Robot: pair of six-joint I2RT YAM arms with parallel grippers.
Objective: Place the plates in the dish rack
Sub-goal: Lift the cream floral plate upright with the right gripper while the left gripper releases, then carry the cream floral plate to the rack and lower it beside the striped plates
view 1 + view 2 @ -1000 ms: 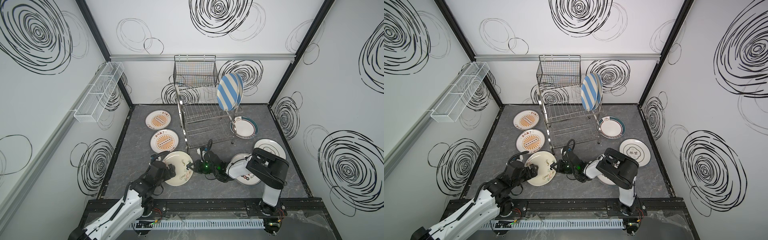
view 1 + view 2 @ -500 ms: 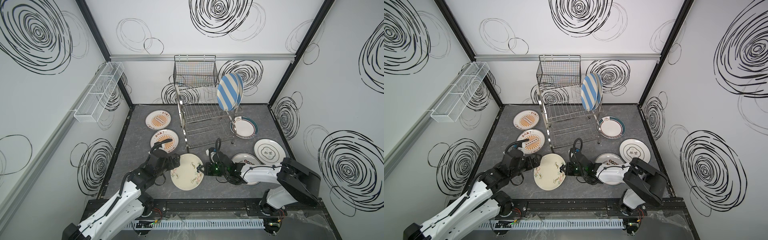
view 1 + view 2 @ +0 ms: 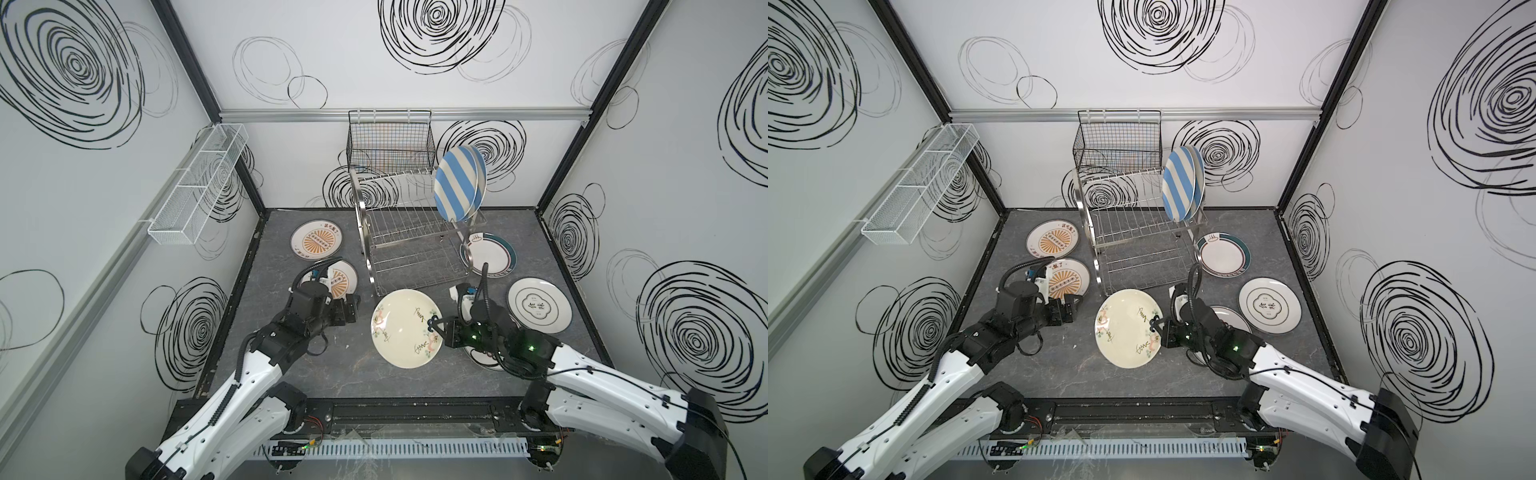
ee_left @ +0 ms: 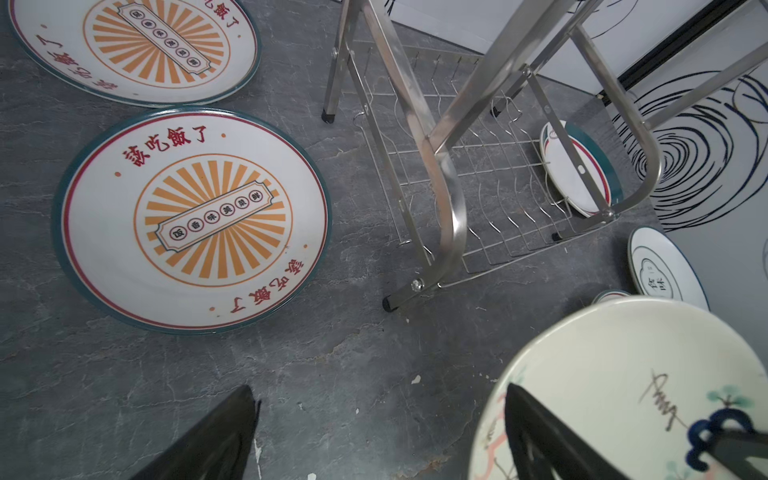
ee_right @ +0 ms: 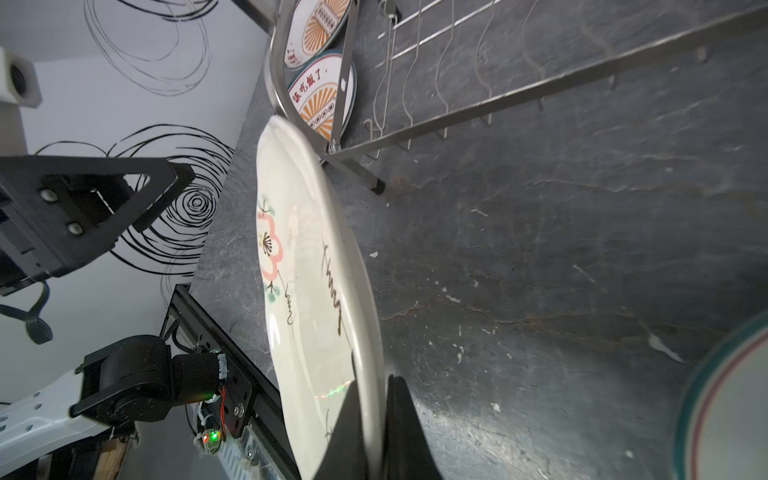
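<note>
Hiding most of one plate (image 3: 1235, 321), the right arm leaves only a pale sliver of it showing, its pattern unreadable. The left wrist covers part of the nearer orange sunburst plate (image 3: 344, 279), while the farther sunburst plate (image 3: 316, 245) lies in full sight on the table (image 3: 332, 374). The teal-rimmed plate (image 3: 492, 255) sits partly behind a leg of the dish rack (image 3: 409, 237), and the white plate with black characters (image 3: 539, 305) lies flat to its right. Two blue-striped plates (image 3: 455, 187) stand upright at the right end of the rack's upper tier, the rear one almost wholly masked by the front one. The right gripper (image 3: 435, 327) is clenched on the right rim of the cream plate (image 3: 403, 328), which is tilted up on edge just in front of the rack. The right wrist view cuts off the plate's lower end, so I cannot tell whether it clears the table. The left gripper (image 3: 352, 309) stands released and empty, its fingers spread wide in the left wrist view. Half a second ago that gripper sat right against the cream plate's left rim. Since then the plate has shifted right and toward the rack, opening a clear gap, while the left gripper has risen.
</note>
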